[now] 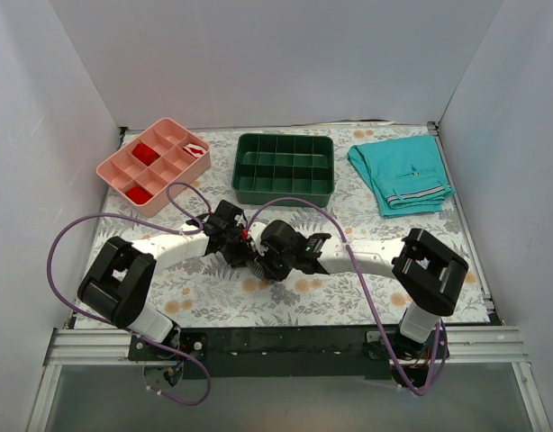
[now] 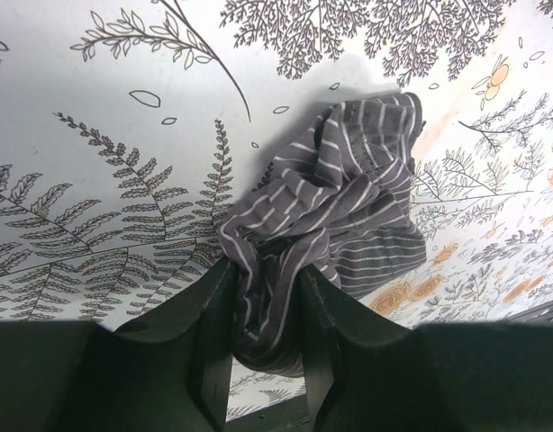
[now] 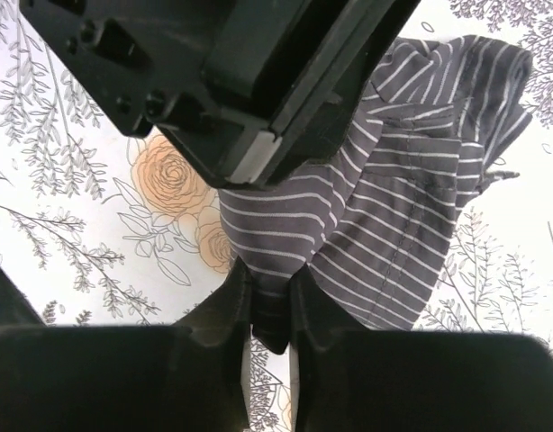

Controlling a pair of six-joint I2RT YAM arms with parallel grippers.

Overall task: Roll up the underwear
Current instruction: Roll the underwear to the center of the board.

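Near the middle of the worktop [image 1: 367, 301]: both end effectors meet tip to tip over the bunched underwear [image 2: 349, 198].
Left end effector [image 2: 266, 274]: fingers pressed together on a crumpled fold at the edge of the cloth, tips down close to the worktop.
Right end effector [image 3: 270, 279]: fingers pinching another fold of the same cloth. In the right wrist view, the black body of the left one looms just above and ahead of it.
Underwear: a rumpled grey pinstriped heap lying on the floral surface, gripped at two spots. In the top view it is almost wholly hidden under the two wrists.
Left arm: elbow block at the near left, white forearm stretched low toward the right and slightly far, wrist tipped down.
Right arm: elbow block at the near right, forearm stretched low toward the left, wrist tipped down, roughly mirroring the other.
Cables: purple loops arching from each arm toward its wrist.
Green tray [image 1: 284, 169]: on the far side of the wrists, close behind them.
Pink tray [image 1: 155, 165]: far left, with red pieces in some compartments.
Teal shorts [image 1: 403, 175]: folded, far right.
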